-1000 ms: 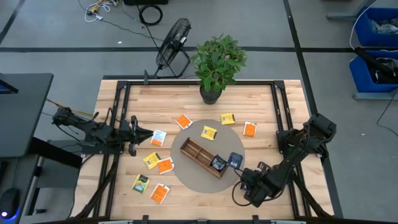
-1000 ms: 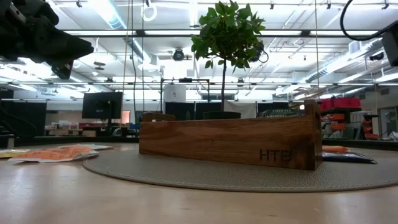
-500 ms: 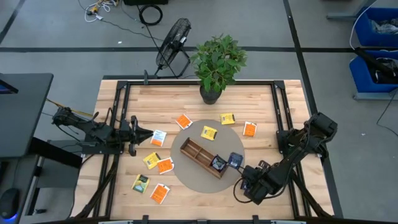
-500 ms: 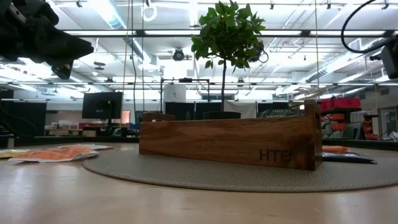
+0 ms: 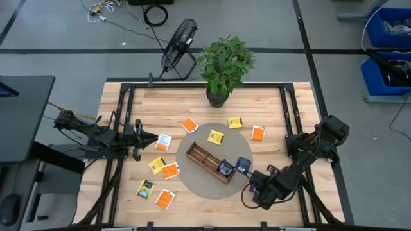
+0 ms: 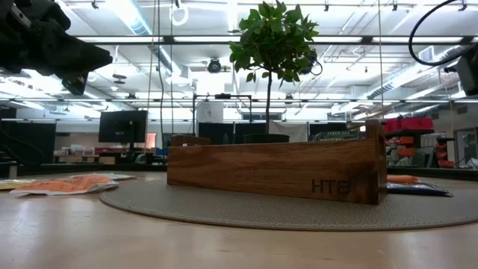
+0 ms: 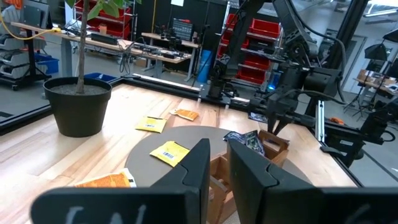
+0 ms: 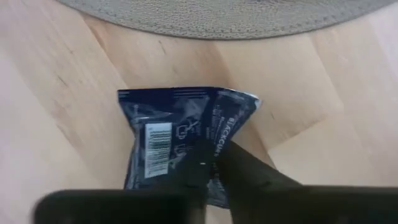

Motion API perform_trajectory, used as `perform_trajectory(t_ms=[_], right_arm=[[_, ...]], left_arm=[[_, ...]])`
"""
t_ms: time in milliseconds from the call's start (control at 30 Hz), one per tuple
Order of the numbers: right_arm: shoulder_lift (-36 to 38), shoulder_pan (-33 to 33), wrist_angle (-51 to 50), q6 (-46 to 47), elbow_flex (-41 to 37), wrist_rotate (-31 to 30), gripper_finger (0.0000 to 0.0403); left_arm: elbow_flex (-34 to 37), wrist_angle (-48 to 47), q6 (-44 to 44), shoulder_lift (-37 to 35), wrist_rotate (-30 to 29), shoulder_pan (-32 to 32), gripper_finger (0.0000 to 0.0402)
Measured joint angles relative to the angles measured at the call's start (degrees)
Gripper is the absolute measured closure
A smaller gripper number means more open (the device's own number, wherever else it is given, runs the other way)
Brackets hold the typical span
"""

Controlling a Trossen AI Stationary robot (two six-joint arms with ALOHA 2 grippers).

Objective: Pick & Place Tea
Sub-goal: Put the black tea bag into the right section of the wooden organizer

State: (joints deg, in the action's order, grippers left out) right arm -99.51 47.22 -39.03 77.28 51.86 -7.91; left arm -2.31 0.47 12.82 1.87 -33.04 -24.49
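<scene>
Item: dark blue sachet (image 8: 186,140), right hand (image 8: 214,171) closing on its middle, on the desk (image 8: 74,93), near the mat (image 8: 236,15). Likely light, thin, crinkly, slippery; middle pinch suits. Left hand (image 7: 214,165) narrowly parted, empty.

Grey floor is surrounding the wooden table (image 5: 205,96). Beyond its far edge, a black fan (image 5: 178,40) is standing beside cables; blue bins (image 5: 387,38) are sitting off its right side. Ceiling strip lights (image 6: 134,15) are glowing overhead.
</scene>
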Motion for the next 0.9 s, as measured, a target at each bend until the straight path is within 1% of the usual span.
perform_trajectory(t_ms=[67, 100, 333, 500, 567, 633, 733, 800, 900], right_arm=[[-0.08, 0.0, -1.04, -0.58, 0.99, -0.19, 0.0389], [-0.17, -0.04, -2.08, -0.94, 1.83, -0.47, 0.0394], [-0.48, -2.01, -12.31, -2.48, 8.85, -2.97, 0.0396], [-0.38, -4.47, -18.4, -6.18, 14.52, -5.75, 0.0399], [-0.32, -5.72, -22.63, -7.11, 17.14, -6.28, 0.0399], [-0.32, -6.94, -26.93, -8.28, 19.8, -8.3, 0.0399], [-0.29, -9.32, -30.68, -11.18, 23.96, -12.03, 0.0399], [-0.26, -11.21, -31.38, -13.92, 26.0, -14.22, 0.0399], [-0.26, -14.31, -29.3, -18.26, 28.13, -17.49, 0.0399]], left_arm=[[0.0, 0.0, 0.0, 0.0, 0.0, 0.0, 0.0344], [0.0, -0.02, -0.01, 0.0, 0.01, 0.0, 0.0344], [0.0, -0.02, -0.14, 0.0, 0.0, 0.0, 0.0344], [0.0, -0.04, -0.02, 0.0, 0.0, 0.0, 0.0344], [0.0, -0.04, -0.04, 0.0, 0.0, 0.0, 0.0344], [0.0, -0.04, -0.1, 0.0, 0.0, 0.0, 0.0344], [0.0, -0.04, -0.6, 0.0, 0.0, 0.0, 0.0344], [0.0, -0.04, -0.62, 0.0, 0.0, 0.0, 0.0344], [0.0, -0.04, -0.61, 0.0, 0.0, 0.0, 0.0344]])
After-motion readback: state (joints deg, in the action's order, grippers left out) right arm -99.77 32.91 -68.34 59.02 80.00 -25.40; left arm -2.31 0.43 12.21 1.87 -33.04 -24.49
